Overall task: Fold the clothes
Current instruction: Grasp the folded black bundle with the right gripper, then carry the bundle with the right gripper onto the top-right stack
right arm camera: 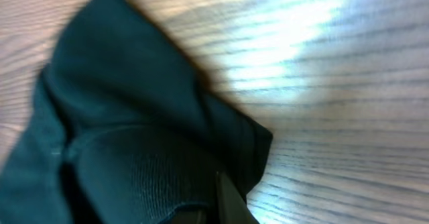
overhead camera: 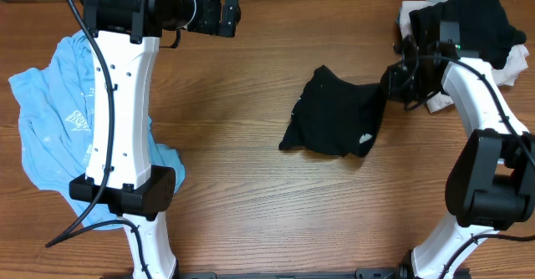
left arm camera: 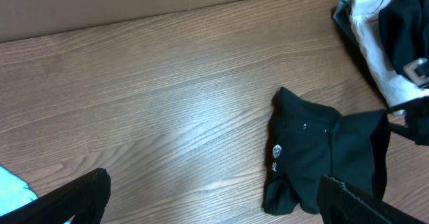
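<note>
At mid-surface the black garment (overhead camera: 334, 120) lies crumpled, its right edge pinched in my closed right claw (overhead camera: 394, 80), so I judge I'm spreading it; next, drag it flat, with the left claw (overhead camera: 227, 13) hanging wide open.

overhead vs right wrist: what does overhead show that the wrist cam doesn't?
Overhead only: the light-blue T-shirt on the left, a heap of dark and white clothes at the far right, and both arms.
Right wrist only: a close-up of ribbed folds on the black garment, right against its finger.
Both: the black garment and the wooden table. The right gripper is shut on the garment's right edge.
</note>
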Motion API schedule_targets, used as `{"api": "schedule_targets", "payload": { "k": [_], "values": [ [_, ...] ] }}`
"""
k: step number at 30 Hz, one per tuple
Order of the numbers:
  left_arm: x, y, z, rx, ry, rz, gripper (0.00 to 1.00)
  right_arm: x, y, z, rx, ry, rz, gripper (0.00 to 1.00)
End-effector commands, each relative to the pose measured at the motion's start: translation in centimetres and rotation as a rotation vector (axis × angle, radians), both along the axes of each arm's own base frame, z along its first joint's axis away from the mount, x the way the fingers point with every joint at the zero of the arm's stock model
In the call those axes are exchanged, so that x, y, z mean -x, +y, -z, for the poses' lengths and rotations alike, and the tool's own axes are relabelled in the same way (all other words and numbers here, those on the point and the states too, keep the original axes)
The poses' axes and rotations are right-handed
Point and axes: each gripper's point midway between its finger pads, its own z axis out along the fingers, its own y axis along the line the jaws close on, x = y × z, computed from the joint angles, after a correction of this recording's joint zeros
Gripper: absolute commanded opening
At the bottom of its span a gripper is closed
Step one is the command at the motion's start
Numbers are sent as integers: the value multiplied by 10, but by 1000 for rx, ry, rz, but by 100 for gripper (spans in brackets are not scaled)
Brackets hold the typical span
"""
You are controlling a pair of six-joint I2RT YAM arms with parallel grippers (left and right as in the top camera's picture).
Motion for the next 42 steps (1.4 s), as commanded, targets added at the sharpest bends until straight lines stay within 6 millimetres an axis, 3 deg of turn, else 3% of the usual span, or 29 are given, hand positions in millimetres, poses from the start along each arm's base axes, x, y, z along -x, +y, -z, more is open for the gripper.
{"api": "schedule_targets", "payload": {
  "k": [1,4,12,16,22,26,28,31,35,39,40,41,42],
  "values": [
    [-3,0,7,-23,7,18,100,20,9,21,-32,58,-7,47],
    [-3,0,7,-23,9,18,100,28,10,21,-61,105,33,100],
    [-1,0,9,-25,19,18,100,58,26,8,-290,279,144,100],
    [0,0,10,-26,24,18,100,78,40,31,-293,379,211,100],
    [1,1,11,-27,30,18,100,88,53,70,-314,419,341,100],
    [2,1,11,-28,35,18,100,81,62,87,-334,372,397,87],
    [3,1,12,-29,37,18,100,75,69,90,-343,345,401,70],
    [3,1,12,-29,38,18,100,68,82,89,-349,298,362,37],
    [2,1,11,-29,35,17,100,58,98,84,-376,251,326,4],
    [0,4,11,-44,27,5,100,41,113,57,-514,178,251,4],
    [0,6,12,-52,25,-1,100,32,117,38,-572,139,220,4],
    [-1,6,12,-55,25,-3,100,29,117,31,-586,125,212,4],
    [-1,8,12,-60,25,-8,100,18,118,4,-628,70,183,4]
  ]
}}
